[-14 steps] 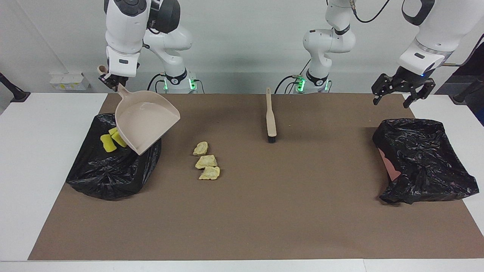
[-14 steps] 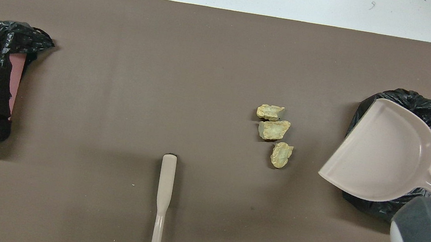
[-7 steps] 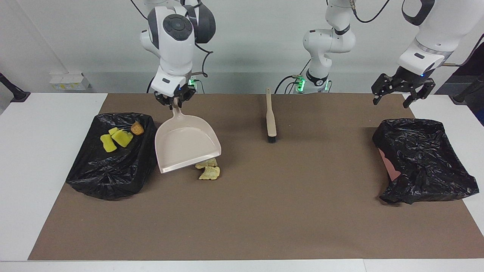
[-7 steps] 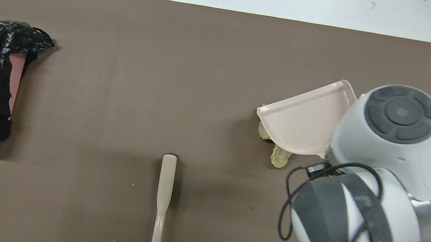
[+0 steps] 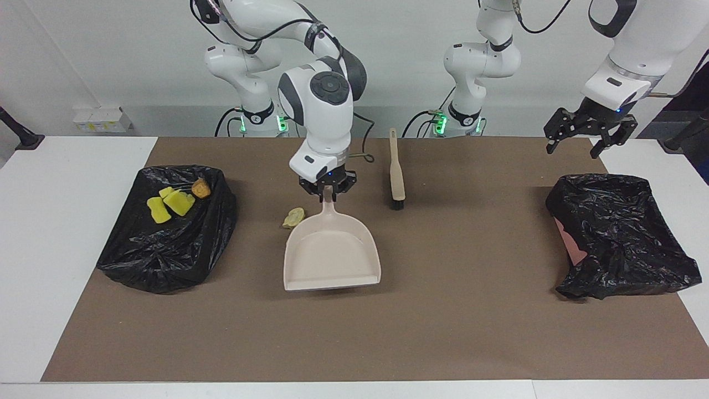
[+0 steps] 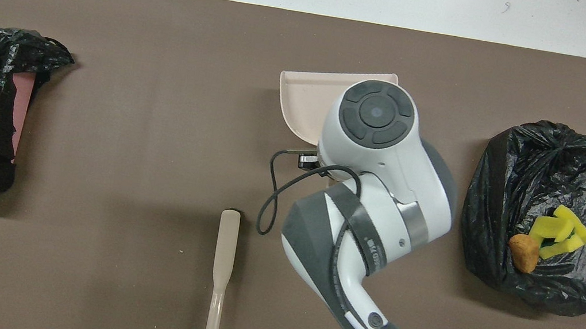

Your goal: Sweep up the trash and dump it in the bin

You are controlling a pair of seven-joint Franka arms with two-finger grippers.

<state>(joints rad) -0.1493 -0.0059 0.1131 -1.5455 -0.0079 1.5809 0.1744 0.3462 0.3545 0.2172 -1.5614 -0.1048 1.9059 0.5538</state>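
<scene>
My right gripper is shut on the handle of the beige dustpan, which tilts lip-down over the middle of the mat. One pale beige trash piece shows beside the pan, toward the right arm's end; the pan hides the mat where others lay. The black-lined bin at the right arm's end holds yellow sponge pieces and an orange-brown lump. In the overhead view the right arm covers most of the dustpan; the yellow pieces and lump lie in the bin. My left gripper waits open above the other bin.
The beige brush lies on the brown mat near the robots, bristles pointing away from them, beside the dustpan handle. A second black-bagged bin sits at the left arm's end. White table borders the mat.
The right arm swung the dustpan from over the bin toward the table's middle, over the beige pieces, hiding two of them. The bin's contents are uncovered. The left arm stayed still.
</scene>
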